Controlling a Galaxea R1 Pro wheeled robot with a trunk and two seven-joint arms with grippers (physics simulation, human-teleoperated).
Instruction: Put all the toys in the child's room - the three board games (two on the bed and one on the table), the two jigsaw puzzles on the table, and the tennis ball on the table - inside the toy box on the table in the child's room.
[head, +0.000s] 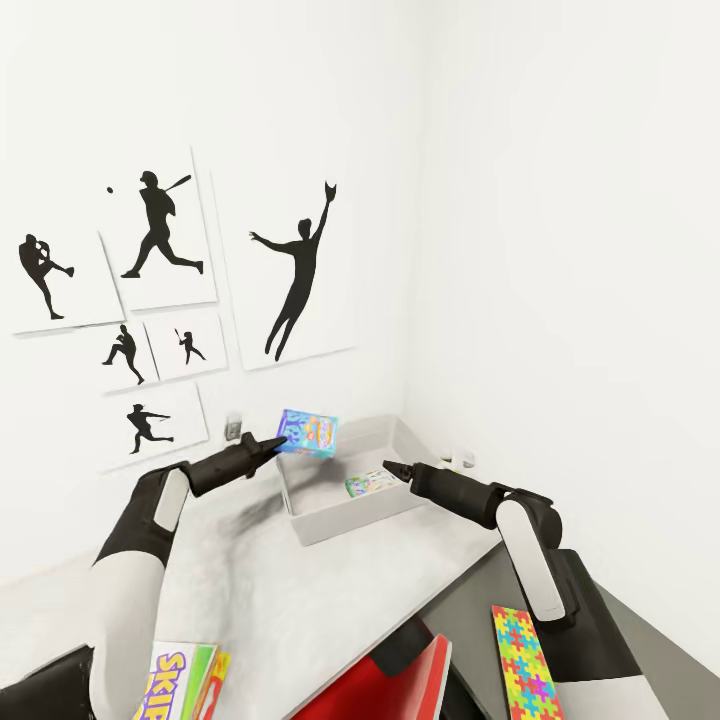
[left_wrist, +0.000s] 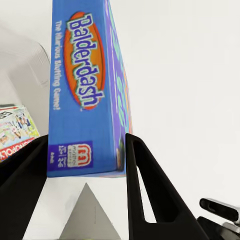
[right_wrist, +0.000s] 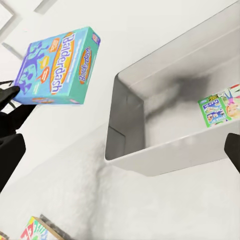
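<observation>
left pincer pinching the balderdash board game by its edge, held in the air above the far left corner of the toy box on the tabletop. box spine reads "balderdash, the hilarious bluffing game" with a mattel logo. a second board game lies inside the toy box. right pincer hovers over the box; whether it is spread cannot be told. a jigsaw puzzle lies lower right; a box lettered "skip" lies lower left.

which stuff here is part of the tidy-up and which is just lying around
Part of the job:
- blue Balderdash board game box in the left pincer
- white rectangular toy box
- colourful game box inside it
- bright jigsaw puzzle box

Just there:
- black baseball silhouette wall prints
- red chair
</observation>
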